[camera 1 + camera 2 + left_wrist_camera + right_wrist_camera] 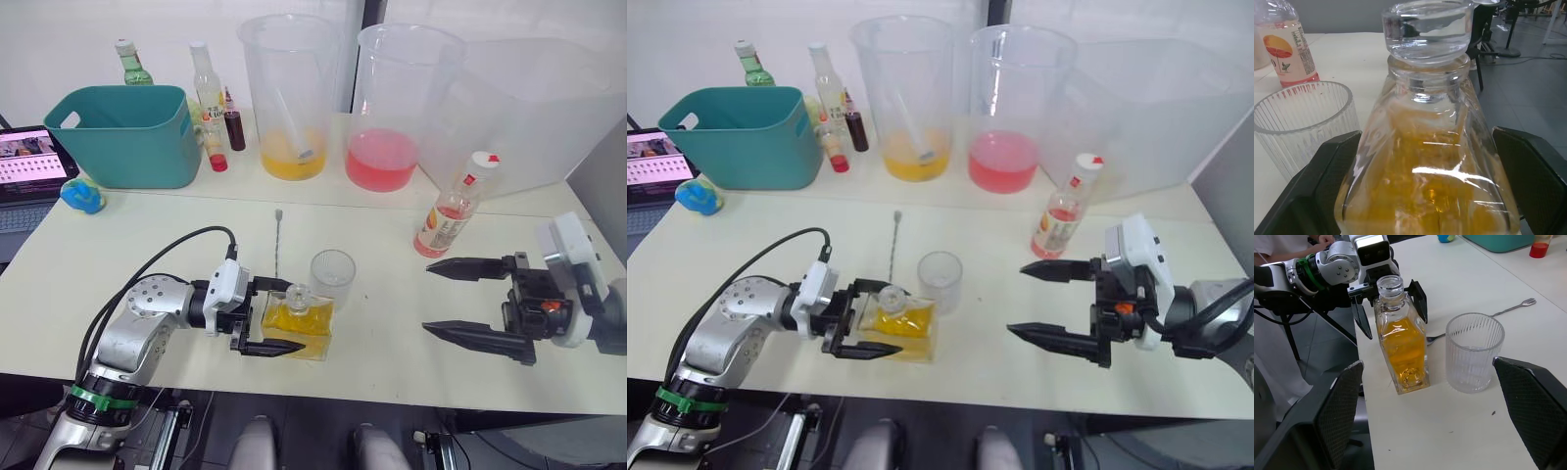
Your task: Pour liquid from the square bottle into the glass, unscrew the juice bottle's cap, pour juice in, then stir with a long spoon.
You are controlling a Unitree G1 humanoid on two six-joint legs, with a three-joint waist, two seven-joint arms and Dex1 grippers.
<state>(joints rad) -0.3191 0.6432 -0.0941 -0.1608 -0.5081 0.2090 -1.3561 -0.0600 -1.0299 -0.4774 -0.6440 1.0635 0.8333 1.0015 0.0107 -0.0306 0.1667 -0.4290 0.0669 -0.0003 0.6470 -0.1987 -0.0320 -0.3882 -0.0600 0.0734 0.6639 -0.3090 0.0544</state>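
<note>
My left arm is bent at the elbow and the forearm reaches toward the middle. My left gripper (277, 317) lies level, its two black fingers spread, one on each side of the square bottle (298, 324), not pressing it. My right gripper (466, 299) points toward the left, level above the table, fingers spread wide and holding nothing.

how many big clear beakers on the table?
2. Large clear plastic beaker with yellow liquid at the back centre; large clear plastic beaker with pink liquid beside it, toward the robot's right.
</note>
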